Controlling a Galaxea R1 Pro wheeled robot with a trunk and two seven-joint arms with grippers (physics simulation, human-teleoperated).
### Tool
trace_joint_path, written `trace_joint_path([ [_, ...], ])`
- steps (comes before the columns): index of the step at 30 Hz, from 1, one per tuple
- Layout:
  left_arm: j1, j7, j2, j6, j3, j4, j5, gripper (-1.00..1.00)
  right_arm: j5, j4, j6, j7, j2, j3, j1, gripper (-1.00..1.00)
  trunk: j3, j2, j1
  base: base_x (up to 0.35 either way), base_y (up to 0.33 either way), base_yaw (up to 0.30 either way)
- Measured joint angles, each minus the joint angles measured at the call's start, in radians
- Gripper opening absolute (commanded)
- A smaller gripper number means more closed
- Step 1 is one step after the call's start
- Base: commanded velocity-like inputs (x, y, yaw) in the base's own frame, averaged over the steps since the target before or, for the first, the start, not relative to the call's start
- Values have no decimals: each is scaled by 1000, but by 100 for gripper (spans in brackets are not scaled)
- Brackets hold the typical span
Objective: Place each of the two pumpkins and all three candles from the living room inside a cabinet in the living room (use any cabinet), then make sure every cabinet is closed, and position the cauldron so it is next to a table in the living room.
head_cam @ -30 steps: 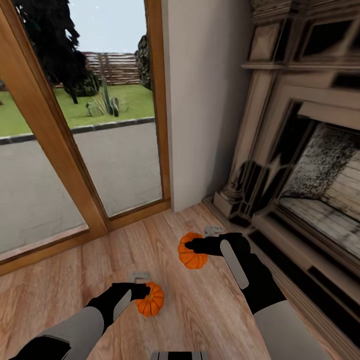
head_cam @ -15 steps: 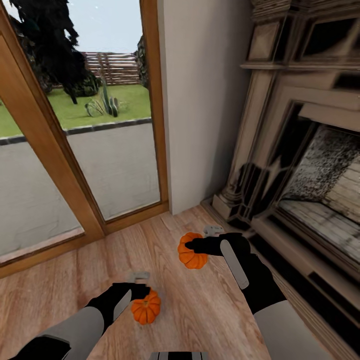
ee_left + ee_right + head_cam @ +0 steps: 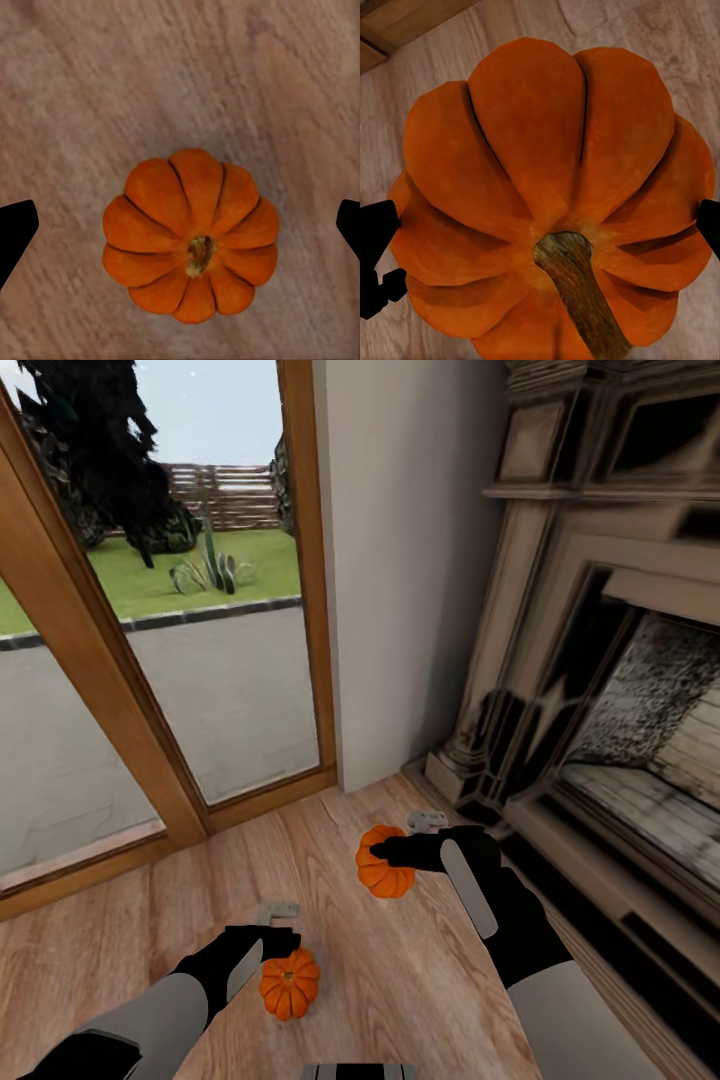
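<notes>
Two orange ribbed pumpkins show in the head view over the wooden floor. One pumpkin (image 3: pixel 385 875) is held off the floor, my right gripper (image 3: pixel 402 838) shut on it; in the right wrist view this pumpkin (image 3: pixel 555 187) sits stem-up between the fingertips (image 3: pixel 376 225). The other pumpkin (image 3: pixel 289 983) lies just below my left gripper (image 3: pixel 283 928), which is open. Seen from the left wrist, that pumpkin (image 3: pixel 191 236) rests on the floorboards, well apart from both fingertips (image 3: pixel 15 225). Candles, cabinet and cauldron are out of view.
A tall glass door with a wooden frame (image 3: pixel 110 690) stands at the left, looking out on a yard. A white wall corner (image 3: pixel 400 560) is ahead. A stone fireplace (image 3: pixel 600 690) with a raised hearth edge runs along the right.
The left pumpkin has left the left gripper and dropped toward the floor. The view has shifted slightly; the right gripper still holds its pumpkin in the same place.
</notes>
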Motion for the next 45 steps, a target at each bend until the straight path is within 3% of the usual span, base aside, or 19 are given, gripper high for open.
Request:
trace_joint_path([
  [25,0,0,0,0,0,-1,0,100,1,2,0,0,1,2,0,-100,0,0,0,14,0,0],
  [45,0,-1,0,-29,0,-2,0,100,2,2,0,0,0,1,0,-100,-77,-5,9,0,0,0],
])
